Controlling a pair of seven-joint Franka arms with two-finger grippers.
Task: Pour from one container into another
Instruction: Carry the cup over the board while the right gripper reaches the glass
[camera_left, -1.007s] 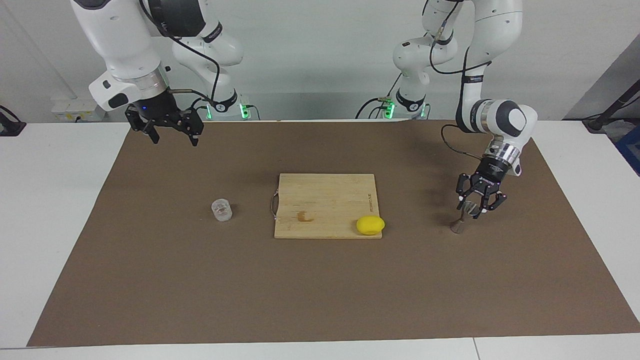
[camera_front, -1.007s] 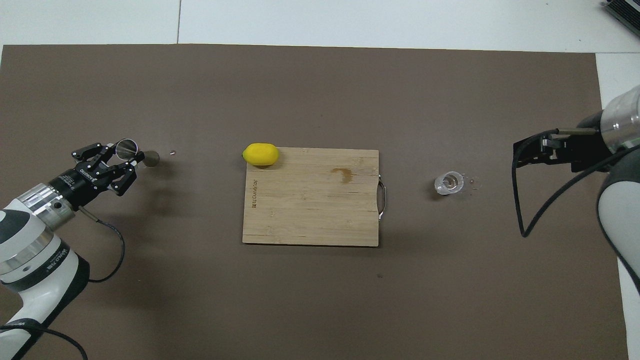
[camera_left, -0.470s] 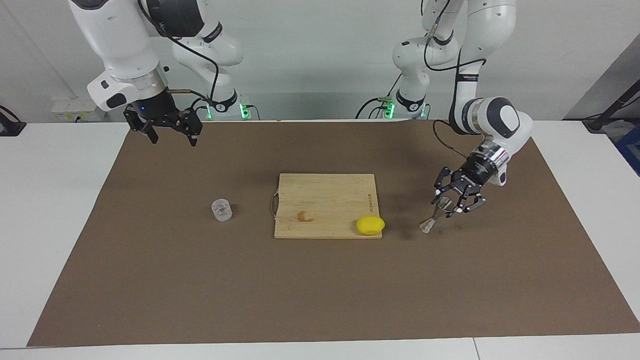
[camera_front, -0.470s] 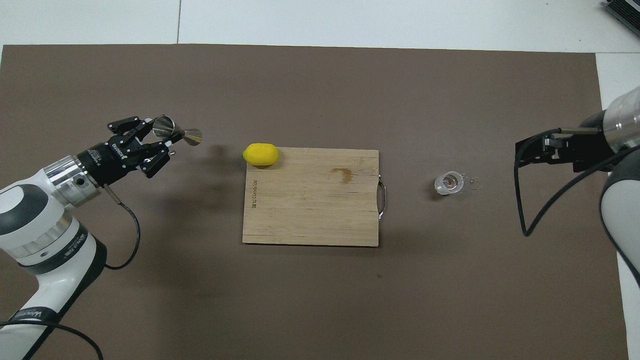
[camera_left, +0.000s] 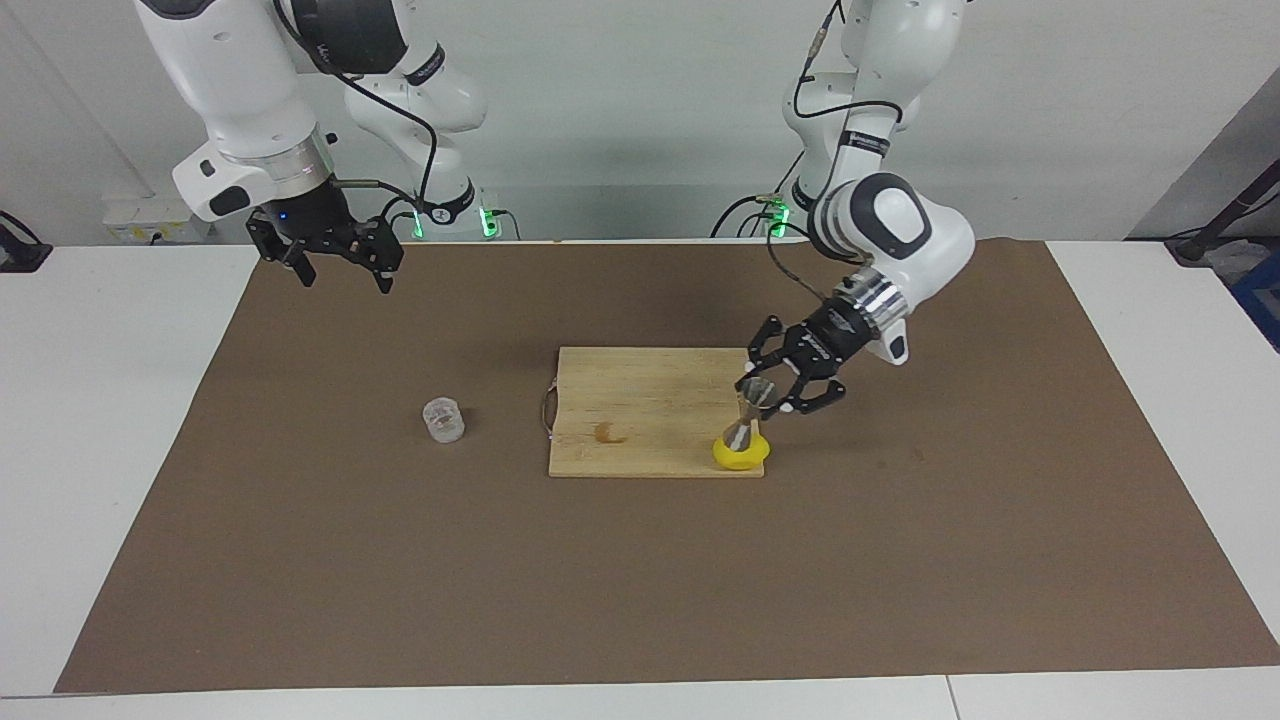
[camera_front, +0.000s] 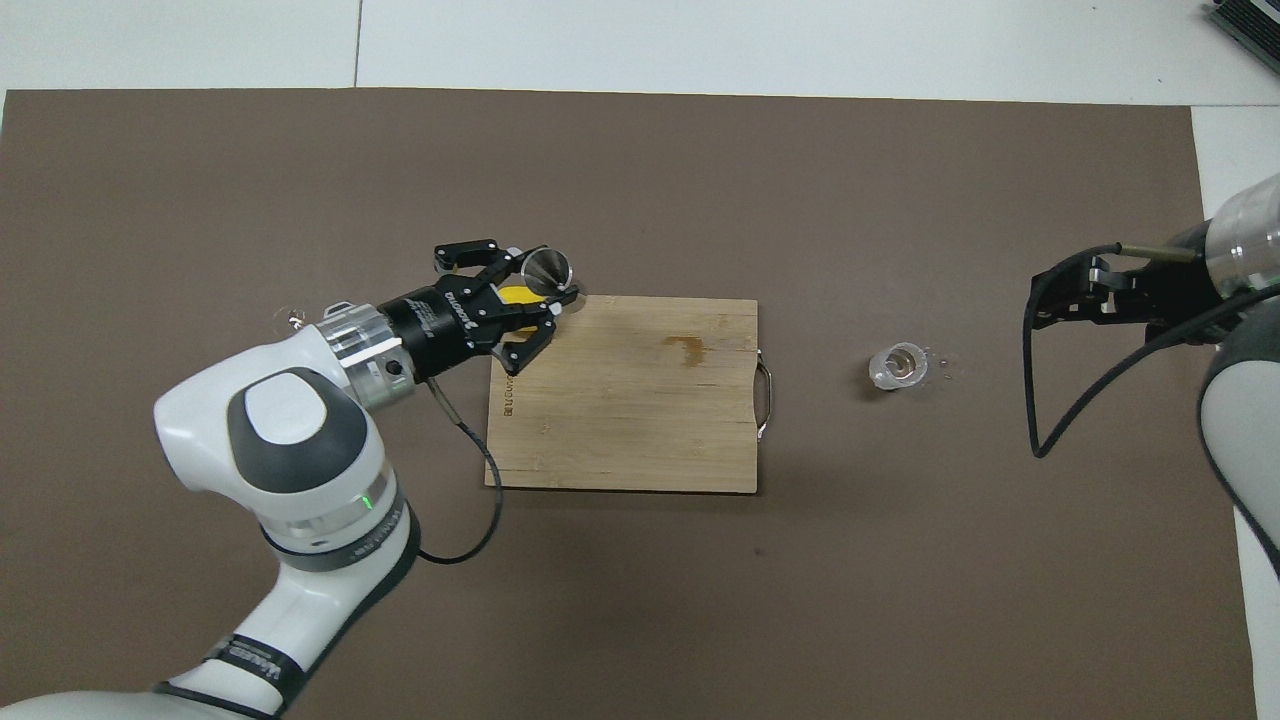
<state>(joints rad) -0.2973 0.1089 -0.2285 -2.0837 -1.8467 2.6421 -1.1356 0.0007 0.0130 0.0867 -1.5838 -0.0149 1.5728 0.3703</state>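
Note:
The silvery hourglass jigger (camera_left: 750, 408) hangs tilted in my left gripper (camera_left: 766, 392), which is shut on its upper cone, over the corner of the board where the lemon lies. In the overhead view the jigger's open mouth (camera_front: 548, 270) shows at the left gripper (camera_front: 543, 283). The small clear cup (camera_left: 443, 419) stands upright on the brown mat toward the right arm's end; it also shows in the overhead view (camera_front: 898, 365). My right gripper (camera_left: 342, 266) hangs open and empty in the air, over the mat beside the cup (camera_front: 1062, 300).
A wooden cutting board (camera_left: 640, 400) with a metal handle lies mid-table. A yellow lemon (camera_left: 742, 455) sits on its corner toward the left arm's end, partly covered by the left gripper in the overhead view (camera_front: 514, 293). A brown mat (camera_left: 640, 580) covers the table.
My left gripper has lifted the jigger off the mat and carried it toward the table's middle, now over the lemon. The right gripper has hardly moved. The cup has stayed in place.

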